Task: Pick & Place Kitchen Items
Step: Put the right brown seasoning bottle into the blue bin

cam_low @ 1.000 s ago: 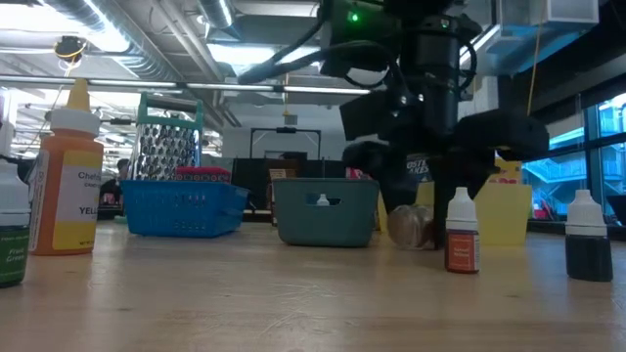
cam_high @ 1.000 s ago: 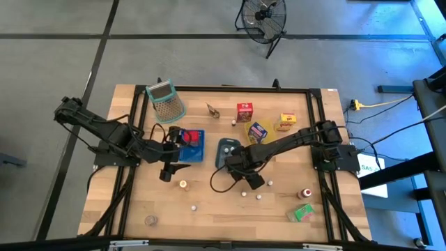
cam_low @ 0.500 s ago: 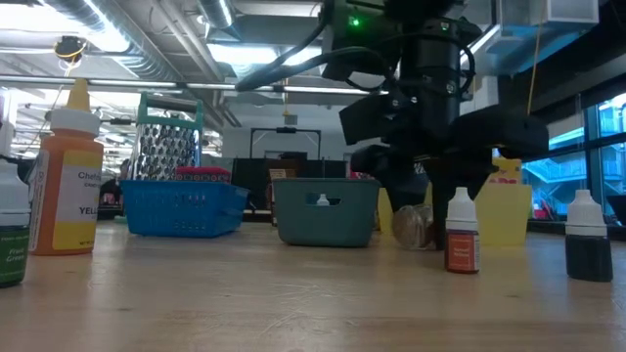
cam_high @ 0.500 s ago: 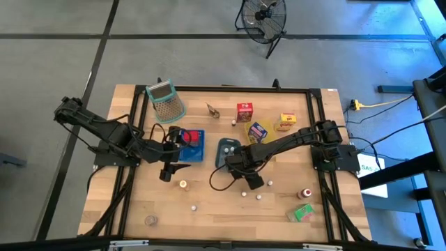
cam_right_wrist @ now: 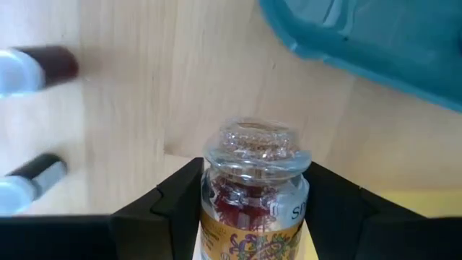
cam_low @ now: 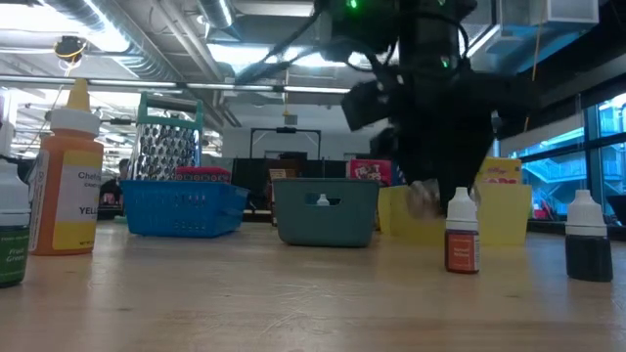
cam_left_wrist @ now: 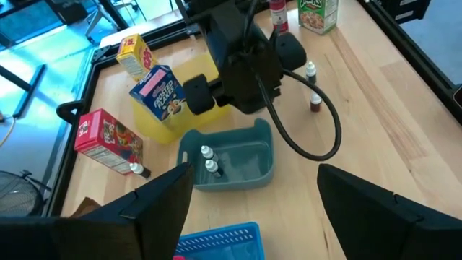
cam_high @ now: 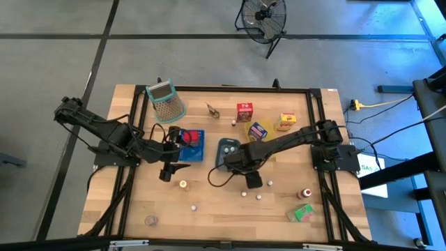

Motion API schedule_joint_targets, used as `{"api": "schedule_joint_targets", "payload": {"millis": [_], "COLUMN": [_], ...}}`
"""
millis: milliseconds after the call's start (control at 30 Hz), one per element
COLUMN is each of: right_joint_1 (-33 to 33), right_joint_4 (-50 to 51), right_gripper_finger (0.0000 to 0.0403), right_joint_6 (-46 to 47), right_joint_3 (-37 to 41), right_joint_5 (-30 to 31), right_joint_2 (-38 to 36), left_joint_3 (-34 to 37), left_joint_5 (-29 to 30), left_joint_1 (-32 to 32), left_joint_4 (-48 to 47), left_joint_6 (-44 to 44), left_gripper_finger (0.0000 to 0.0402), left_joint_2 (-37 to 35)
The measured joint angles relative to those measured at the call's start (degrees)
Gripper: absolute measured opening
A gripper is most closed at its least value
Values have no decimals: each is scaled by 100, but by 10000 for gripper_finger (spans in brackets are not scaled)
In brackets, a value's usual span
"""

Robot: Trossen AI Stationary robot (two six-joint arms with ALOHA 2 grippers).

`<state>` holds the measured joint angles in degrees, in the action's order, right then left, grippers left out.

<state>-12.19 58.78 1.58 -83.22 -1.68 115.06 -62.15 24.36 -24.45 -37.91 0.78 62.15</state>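
Observation:
My right gripper (cam_right_wrist: pixel 254 217) points down over the table's middle, beside the grey-blue tray (cam_high: pixel 228 150), and is shut on a small glass spice jar (cam_right_wrist: pixel 254 195) with a glass stopper and a reddish filling. In the low view the jar (cam_low: pixel 423 198) hangs blurred above the tabletop. My left gripper (cam_left_wrist: pixel 253 217) hovers open and holds nothing, near the blue tray (cam_high: pixel 193 143). Two small dropper bottles (cam_left_wrist: pixel 209 160) stand in the grey-blue tray. Cartons (cam_high: pixel 244 111) stand at the far side. My right gripper pinches the jar's labelled body (cam_right_wrist: pixel 249 231) between its two fingers, one on each side. The fingers come from above, pointing down. The stopper end (cam_right_wrist: pixel 258 144) sticks out past the fingers. The jar is lifted clear of the table.
Small dropper bottles (cam_high: pixel 244 194) lie on the wood just near of the right gripper. A yellow tray (cam_high: pixel 254 136) holds a blue carton. A grater (cam_high: pixel 166 101) lies far left, a red-capped bottle (cam_high: pixel 304 193) and a green carton (cam_high: pixel 302 213) near right.
My right gripper has risen a little and rolled about its own axis. The jar, which rested on the table by the yellow tray, is now lifted clear of the wood. My left arm has kept still.

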Motion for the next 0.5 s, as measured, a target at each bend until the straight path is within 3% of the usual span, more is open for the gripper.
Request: {"api": "schedule_joint_targets", "payload": {"millis": [267, 500], "right_joint_1": [-81, -193], "right_joint_4": [1054, 1688], "right_gripper_finger": [196, 196], "right_joint_6": [296, 246], "right_joint_3": [-948, -2165], "right_joint_5": [11, 10], "right_joint_2": [-6, -10], "left_joint_3": [0, 0], "left_joint_5": [39, 65], "left_joint_1": [1, -139], "left_joint_4": [-128, -403], "left_joint_6": [58, 998], "left_gripper_finger": [293, 292], "left_joint_2": [0, 84]}}
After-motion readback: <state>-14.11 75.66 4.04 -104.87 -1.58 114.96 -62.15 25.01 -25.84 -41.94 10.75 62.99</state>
